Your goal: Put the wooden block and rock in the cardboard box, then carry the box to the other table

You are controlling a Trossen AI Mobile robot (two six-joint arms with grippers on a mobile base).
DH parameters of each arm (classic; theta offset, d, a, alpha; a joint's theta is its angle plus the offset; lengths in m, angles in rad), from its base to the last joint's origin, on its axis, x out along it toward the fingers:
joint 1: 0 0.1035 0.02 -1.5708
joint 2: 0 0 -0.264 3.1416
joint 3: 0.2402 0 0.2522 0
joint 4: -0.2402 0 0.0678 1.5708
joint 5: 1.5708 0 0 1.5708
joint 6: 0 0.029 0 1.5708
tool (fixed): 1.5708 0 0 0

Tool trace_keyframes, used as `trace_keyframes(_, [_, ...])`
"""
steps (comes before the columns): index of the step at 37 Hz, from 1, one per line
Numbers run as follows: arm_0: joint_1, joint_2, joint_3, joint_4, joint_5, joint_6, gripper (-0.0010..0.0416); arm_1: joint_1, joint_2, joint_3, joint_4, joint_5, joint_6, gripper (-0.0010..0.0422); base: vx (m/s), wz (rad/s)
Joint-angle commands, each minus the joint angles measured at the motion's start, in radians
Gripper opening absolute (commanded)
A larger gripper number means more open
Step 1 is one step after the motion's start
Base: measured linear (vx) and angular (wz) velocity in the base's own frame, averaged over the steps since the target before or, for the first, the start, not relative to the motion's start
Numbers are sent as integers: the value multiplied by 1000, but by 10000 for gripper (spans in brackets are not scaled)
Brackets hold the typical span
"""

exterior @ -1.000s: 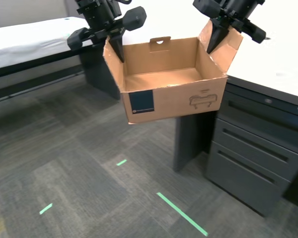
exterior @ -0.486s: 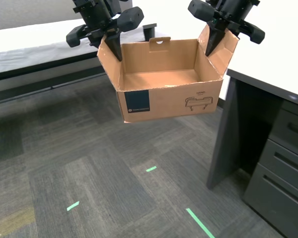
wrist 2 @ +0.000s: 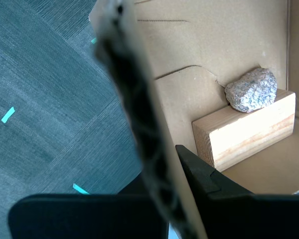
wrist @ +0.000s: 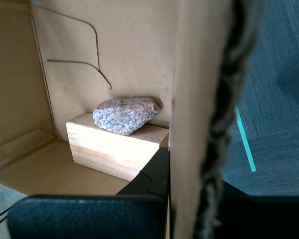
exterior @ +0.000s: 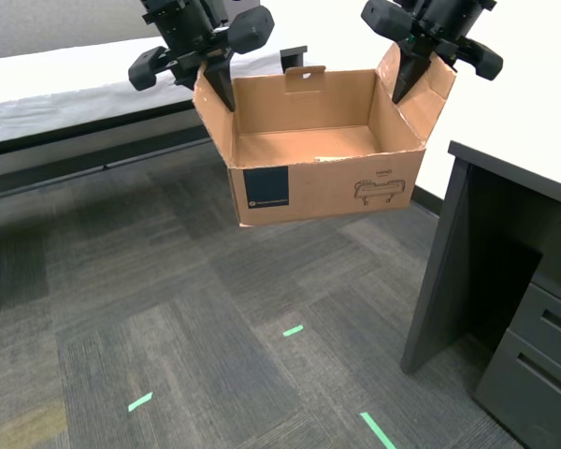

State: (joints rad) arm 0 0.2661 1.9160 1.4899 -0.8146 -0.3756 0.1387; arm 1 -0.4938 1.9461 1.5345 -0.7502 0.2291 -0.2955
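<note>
Fingers of my first gripper (wrist: 189, 196) and my second gripper (wrist 2: 167, 191) clamped on opposite side flaps of box (exterior: 332, 182), hanging above carpet (exterior: 168, 318). Inside: rock (wrist: 124, 114) resting on block (wrist: 114, 147), against a wall.

Both arms up, coming in from the top of the exterior view, wrists pitched down. My first gripper (wrist: 170, 186) has its jaws clamped across a side flap of the cardboard box (exterior: 323, 178), one inside, one outside. My second gripper (wrist 2: 165, 189) likewise on a side flap. Which arm is which in the exterior view: can't tell.
</note>
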Motion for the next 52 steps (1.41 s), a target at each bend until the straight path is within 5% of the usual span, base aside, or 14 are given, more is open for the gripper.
trace_keyframes(1, [-12,0,2,14,-15,-9,-1,-2,-2,2,13,22,-9,-1,91,-62])
trace_keyframes(14, [-62,0,2,19,-15,-12,-1,-2,-2,2,23,22,-9,-1,97,-60])
trace_keyframes(52, [-61,0,1,17,-15,-12,-1,-2,-2,2,19,14,-38,-1,148,36])
